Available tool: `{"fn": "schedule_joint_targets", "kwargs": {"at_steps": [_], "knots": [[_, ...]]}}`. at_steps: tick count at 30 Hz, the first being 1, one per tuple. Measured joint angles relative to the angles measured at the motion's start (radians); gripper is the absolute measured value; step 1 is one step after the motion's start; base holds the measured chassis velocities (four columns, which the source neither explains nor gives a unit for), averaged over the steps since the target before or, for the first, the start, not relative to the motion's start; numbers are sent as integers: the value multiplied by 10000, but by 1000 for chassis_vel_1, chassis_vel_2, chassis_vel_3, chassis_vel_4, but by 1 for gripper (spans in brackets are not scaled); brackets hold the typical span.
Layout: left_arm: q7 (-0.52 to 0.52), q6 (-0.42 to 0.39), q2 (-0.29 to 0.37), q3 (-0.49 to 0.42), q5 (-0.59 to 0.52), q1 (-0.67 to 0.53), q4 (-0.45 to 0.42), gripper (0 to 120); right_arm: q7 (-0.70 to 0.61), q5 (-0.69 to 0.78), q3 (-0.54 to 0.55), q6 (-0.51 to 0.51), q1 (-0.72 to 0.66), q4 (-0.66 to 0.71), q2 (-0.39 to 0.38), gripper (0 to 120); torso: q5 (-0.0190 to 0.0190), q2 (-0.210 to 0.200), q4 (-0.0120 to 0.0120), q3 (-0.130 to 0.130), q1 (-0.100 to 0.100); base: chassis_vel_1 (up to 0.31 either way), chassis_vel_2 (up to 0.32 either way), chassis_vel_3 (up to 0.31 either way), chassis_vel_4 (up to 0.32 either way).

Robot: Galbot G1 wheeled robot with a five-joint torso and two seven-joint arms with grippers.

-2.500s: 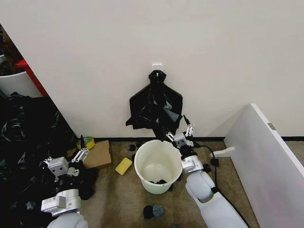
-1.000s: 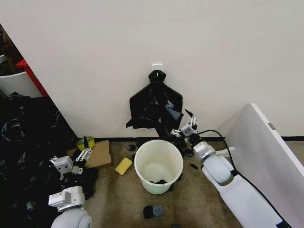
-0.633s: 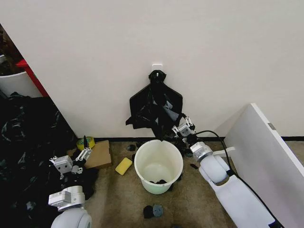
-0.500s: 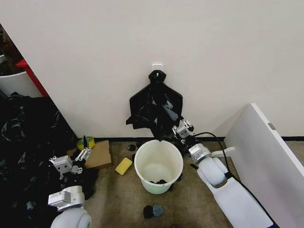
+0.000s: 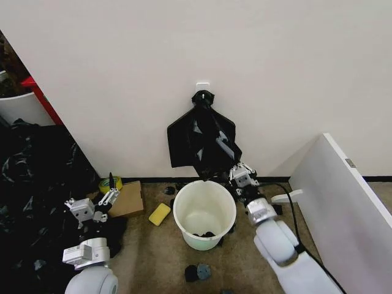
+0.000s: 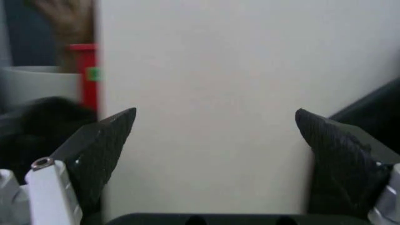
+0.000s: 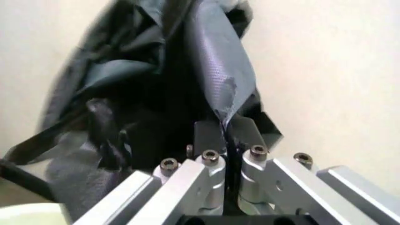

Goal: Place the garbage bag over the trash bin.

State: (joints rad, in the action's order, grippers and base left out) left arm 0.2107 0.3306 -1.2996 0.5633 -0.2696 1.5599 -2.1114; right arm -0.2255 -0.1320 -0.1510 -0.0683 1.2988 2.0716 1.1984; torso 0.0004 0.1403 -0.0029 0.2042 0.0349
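Note:
The cream-white trash bin (image 5: 184, 222) stands open on the floor below a black bundle (image 5: 195, 139) hanging from a wall hook. A thin glossy sheet of the garbage bag (image 5: 224, 147) is stretched from the bundle's lower right corner down to my right gripper (image 5: 236, 169), just behind the bin's right rim. In the right wrist view the right gripper (image 7: 228, 132) is shut on a fold of that garbage bag (image 7: 212, 61). My left gripper (image 5: 109, 188) waits low at the left, open and holding nothing, and it faces the wall in its own view (image 6: 216, 140).
A yellow sponge (image 5: 159, 214), a cardboard box (image 5: 127, 199) and a tape roll (image 5: 111, 182) lie left of the bin. A large black plastic mass (image 5: 30, 196) fills the left side. A white panel (image 5: 343, 208) leans at the right. Small dark scraps (image 5: 197, 271) lie in front.
My right gripper rose from the bin's rim to the bundle's lower right, shut on the plastic, then drew back down and right, stretching a sheet out. The left arm barely shifted.

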Motion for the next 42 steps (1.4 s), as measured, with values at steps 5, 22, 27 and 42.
{"fn": "schedule_joint_targets", "kwargs": {"at_steps": [5, 22, 27, 42], "knots": [[-1672, 193, 961, -177, -1932, -443, 185, 100, 84, 1121, 246, 748, 384, 392, 125, 0, 0, 0, 1, 0, 0, 0, 0, 0, 0], [-6322, -2326, 4825, -1860, -4776, -4471, 1800, 100, 1459, 1568, 333, 2383, -406, -197, 599, 0, -2, -1, 2, 2, 2, 0, 0, 0, 0], [-5596, -3374, 5336, -2940, -4472, -6213, 1812, 100, 1598, 1264, 331, 2527, -424, -238, 757, 0, 3, -1, 2, 2, 2, 0, 0, 0, 0], [-6673, -5366, 5516, -5923, -952, -9635, 3233, 100, 1737, 761, 225, 2706, -351, -151, 997, 0, 3, -3, -2, 2, 1, 0, 0, 0, 0]]}}
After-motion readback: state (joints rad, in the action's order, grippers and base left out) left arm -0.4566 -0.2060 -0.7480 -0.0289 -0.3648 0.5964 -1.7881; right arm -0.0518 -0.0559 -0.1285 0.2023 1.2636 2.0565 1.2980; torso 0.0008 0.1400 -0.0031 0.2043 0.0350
